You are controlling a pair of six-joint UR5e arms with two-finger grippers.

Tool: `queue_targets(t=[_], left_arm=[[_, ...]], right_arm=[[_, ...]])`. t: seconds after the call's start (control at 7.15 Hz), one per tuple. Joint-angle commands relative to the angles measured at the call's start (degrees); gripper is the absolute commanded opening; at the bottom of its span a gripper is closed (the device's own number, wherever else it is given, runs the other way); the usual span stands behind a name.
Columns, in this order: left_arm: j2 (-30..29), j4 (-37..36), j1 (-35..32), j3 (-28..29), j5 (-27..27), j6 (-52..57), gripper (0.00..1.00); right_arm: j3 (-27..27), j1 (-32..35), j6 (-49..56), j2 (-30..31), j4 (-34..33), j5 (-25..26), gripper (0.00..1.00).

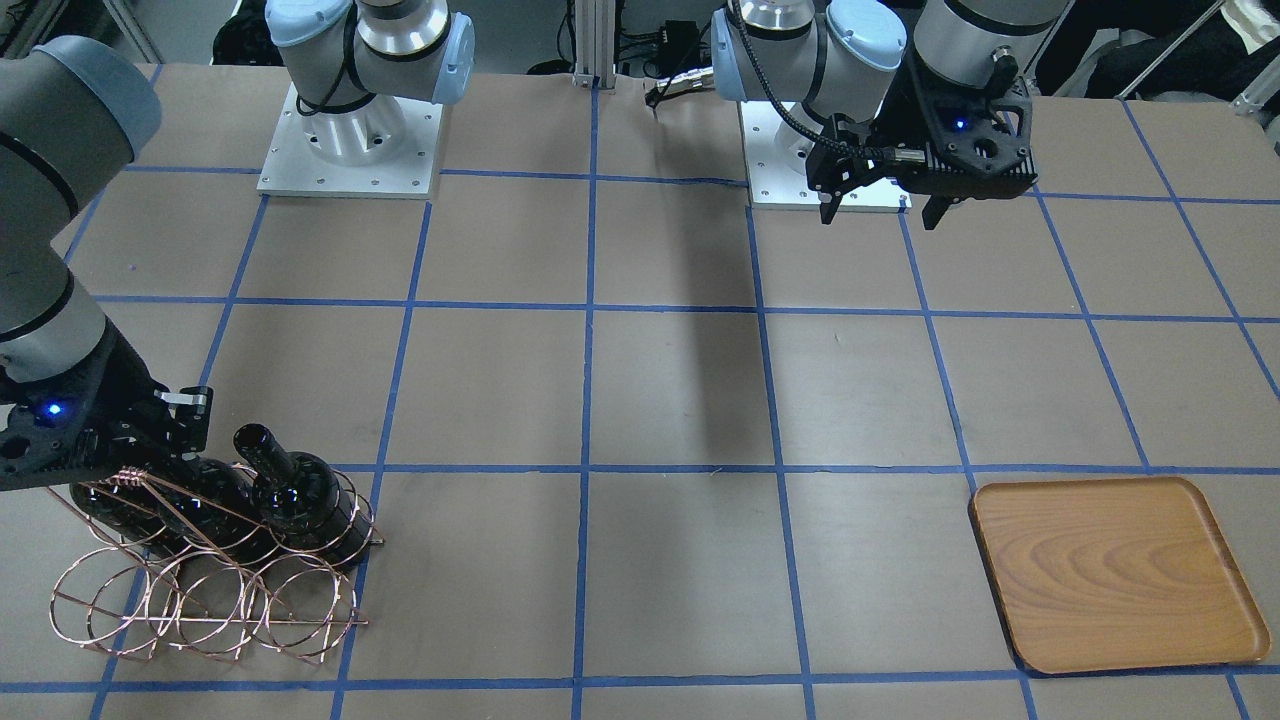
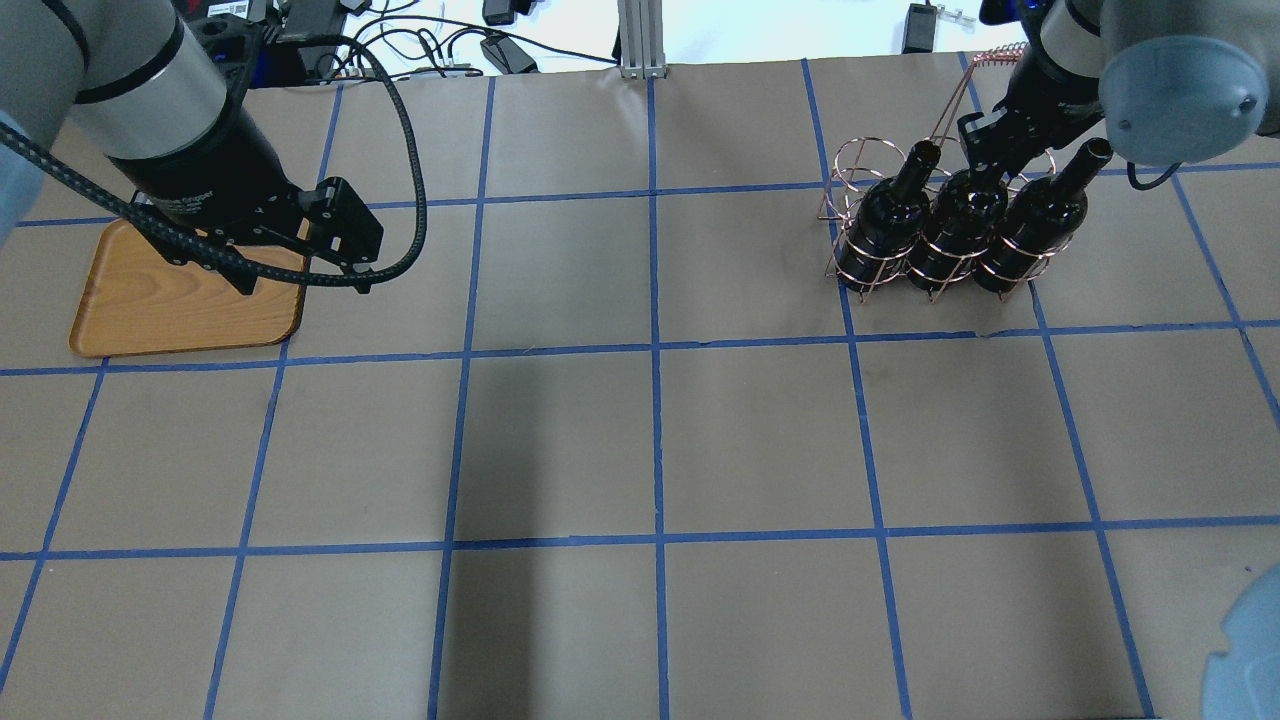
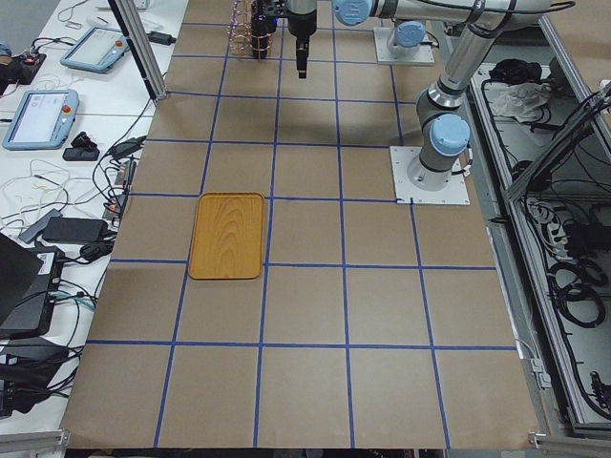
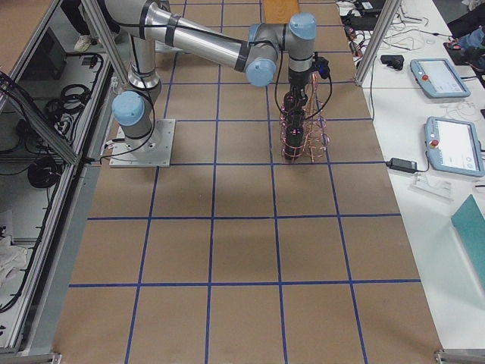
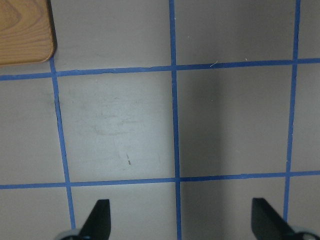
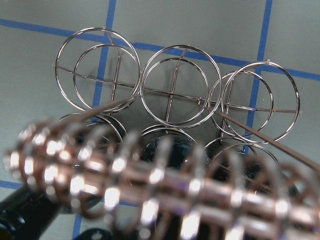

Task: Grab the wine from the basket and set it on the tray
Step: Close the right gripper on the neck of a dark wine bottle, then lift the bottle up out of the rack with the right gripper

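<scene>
Three near-black wine bottles stand in the copper wire basket (image 2: 845,165) at the far right: left (image 2: 885,215), middle (image 2: 960,220) and right (image 2: 1035,215). My right gripper (image 2: 990,158) is down at the middle bottle's neck, beside the twisted handle (image 6: 150,180). It looks closed, with a finger on either side of the neck. In the front view it (image 1: 170,440) covers the bottles, except one (image 1: 295,485). The wooden tray (image 2: 170,310) lies bare at the far left. My left gripper (image 2: 303,285) hangs open and empty above bare table to the tray's right.
The basket's outer row of loops (image 1: 200,610) holds nothing. The table is brown paper with a blue tape grid. A metal post (image 2: 635,40) and cables stand at the far edge. The tray's corner (image 5: 22,30) shows in the left wrist view.
</scene>
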State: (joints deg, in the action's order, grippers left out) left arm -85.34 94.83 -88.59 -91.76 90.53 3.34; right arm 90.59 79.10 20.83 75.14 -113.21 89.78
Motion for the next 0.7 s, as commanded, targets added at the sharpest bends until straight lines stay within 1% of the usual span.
queue_targets(t=[0.0, 0.14, 0.42, 0.56], left_arm=[[0.0, 0.0, 0.0, 0.0, 0.0, 0.0, 1.00], [0.0, 0.0, 0.0, 0.0, 0.0, 0.0, 1.00], [0.0, 0.1, 0.0, 0.0, 0.0, 0.0, 1.00], [0.0, 0.0, 0.0, 0.0, 0.1, 0.0, 1.00]], right_arm=[[-0.3, 0.0, 0.0, 0.1, 1.8, 0.0, 0.00], [-1.4, 0.0, -0.1, 0.1, 2.1, 0.0, 0.00], [-6.2, 0.0, 0.0, 0.1, 7.8, -0.1, 0.00], [-7.4, 0.0, 0.0, 0.9, 9.5, -0.1, 0.00]])
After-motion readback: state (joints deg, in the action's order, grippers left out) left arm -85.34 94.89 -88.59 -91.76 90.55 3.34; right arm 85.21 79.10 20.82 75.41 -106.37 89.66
